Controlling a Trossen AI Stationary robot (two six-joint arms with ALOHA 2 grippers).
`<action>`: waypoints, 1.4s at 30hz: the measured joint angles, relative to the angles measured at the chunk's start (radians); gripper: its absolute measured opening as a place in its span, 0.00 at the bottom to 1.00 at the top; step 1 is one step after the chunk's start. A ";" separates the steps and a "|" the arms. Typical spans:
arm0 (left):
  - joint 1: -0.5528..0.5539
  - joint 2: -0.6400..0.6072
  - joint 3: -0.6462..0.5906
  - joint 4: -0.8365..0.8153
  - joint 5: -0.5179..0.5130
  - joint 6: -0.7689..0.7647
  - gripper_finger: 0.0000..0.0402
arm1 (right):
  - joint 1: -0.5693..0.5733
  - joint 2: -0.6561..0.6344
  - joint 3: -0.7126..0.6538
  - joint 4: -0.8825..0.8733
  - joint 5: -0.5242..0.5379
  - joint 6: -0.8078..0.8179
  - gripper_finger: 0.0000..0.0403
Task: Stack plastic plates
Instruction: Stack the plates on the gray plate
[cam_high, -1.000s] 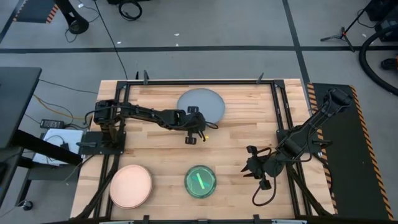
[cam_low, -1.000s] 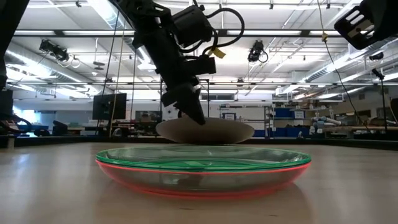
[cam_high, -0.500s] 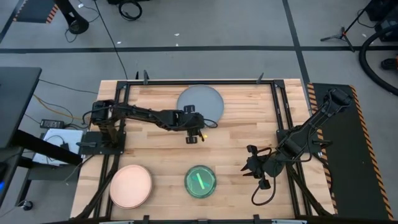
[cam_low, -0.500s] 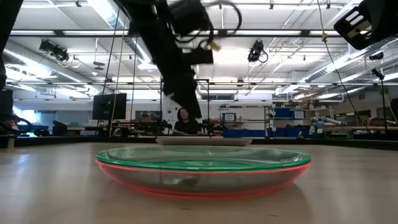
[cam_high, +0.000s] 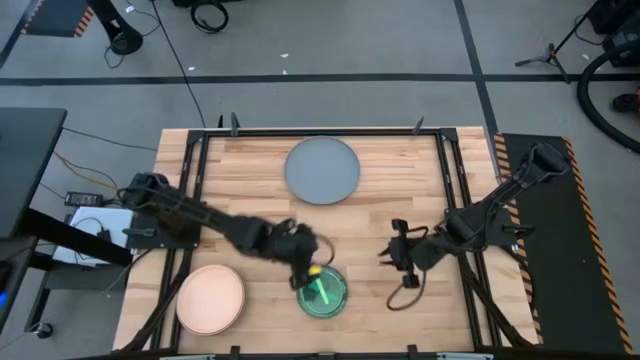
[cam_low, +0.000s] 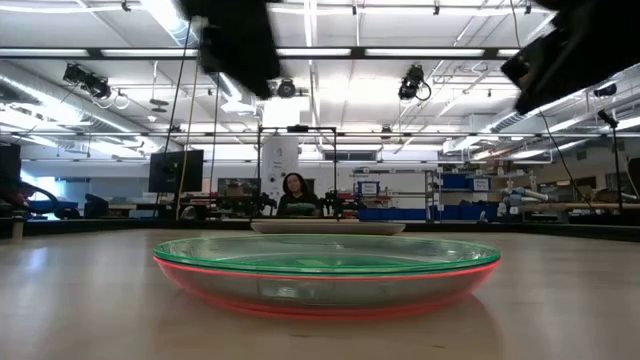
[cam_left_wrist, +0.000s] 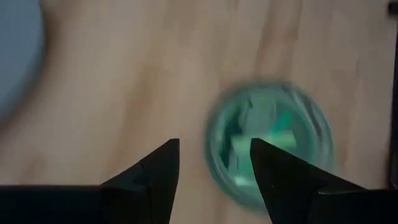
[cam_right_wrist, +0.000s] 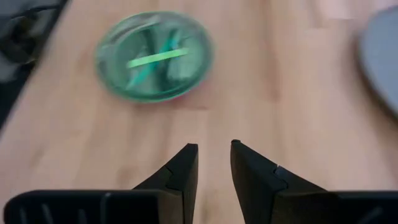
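Left hand (cam_high: 303, 264), open and empty, partly hides the blurred, seemingly teal-over-red plates (cam_high: 325, 292).

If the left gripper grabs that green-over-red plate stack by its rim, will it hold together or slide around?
The translucent plate stack probably stays stiff: its rims look rigid and nested closely. It looks thin and clear, so likely light and apt to skid on the smooth wooden table if nudged. The shallow, low rim offers the left gripper little to pinch, so slipping seems possible.
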 joint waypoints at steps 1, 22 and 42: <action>-0.031 0.001 0.000 -0.036 -0.001 -0.066 0.50 | -0.018 0.000 -0.007 0.007 0.017 0.000 0.26; -0.385 0.007 0.190 -0.192 -0.056 -0.772 0.54 | -0.286 0.005 -0.013 0.091 0.136 -0.100 0.26; -0.511 0.147 0.196 -0.432 0.228 -1.487 0.54 | -0.314 0.007 -0.028 -0.050 0.229 -0.031 0.40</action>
